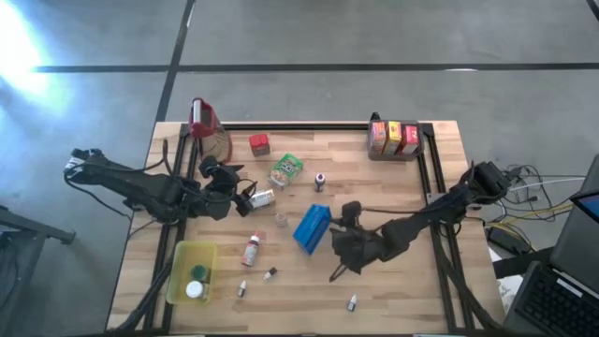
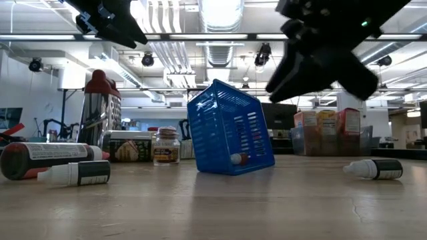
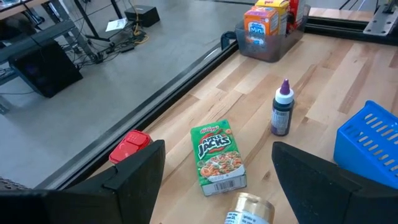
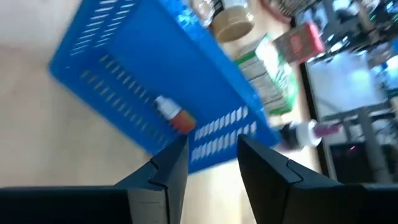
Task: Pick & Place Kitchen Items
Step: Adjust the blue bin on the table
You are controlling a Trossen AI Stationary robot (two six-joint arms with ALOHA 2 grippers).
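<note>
The blue perforated tray (image 1: 312, 227) lies tipped on its side at mid-table, with a small white-capped bottle (image 4: 174, 116) inside against its lower wall. My right gripper (image 4: 212, 163) hangs just right of the tray (image 2: 230, 127), its fingers slightly apart with nothing between them. My left gripper (image 3: 217, 180) is open above the table's left half, next to a gold-lidded jar (image 3: 249, 208). The jar lies on the table beside it (image 1: 263, 197). Beyond the left fingers lie a green cereal box (image 3: 217, 155), a red packet (image 3: 130, 146) and a purple-capped bottle (image 3: 282, 115).
A yellow bin (image 1: 178, 271) holding white-lidded tins sits near left. A clear bin of cartons (image 1: 395, 139) is at the far right, a red-topped box grater at the far left. Small bottles (image 1: 251, 249) (image 1: 353, 302) lie along the near half.
</note>
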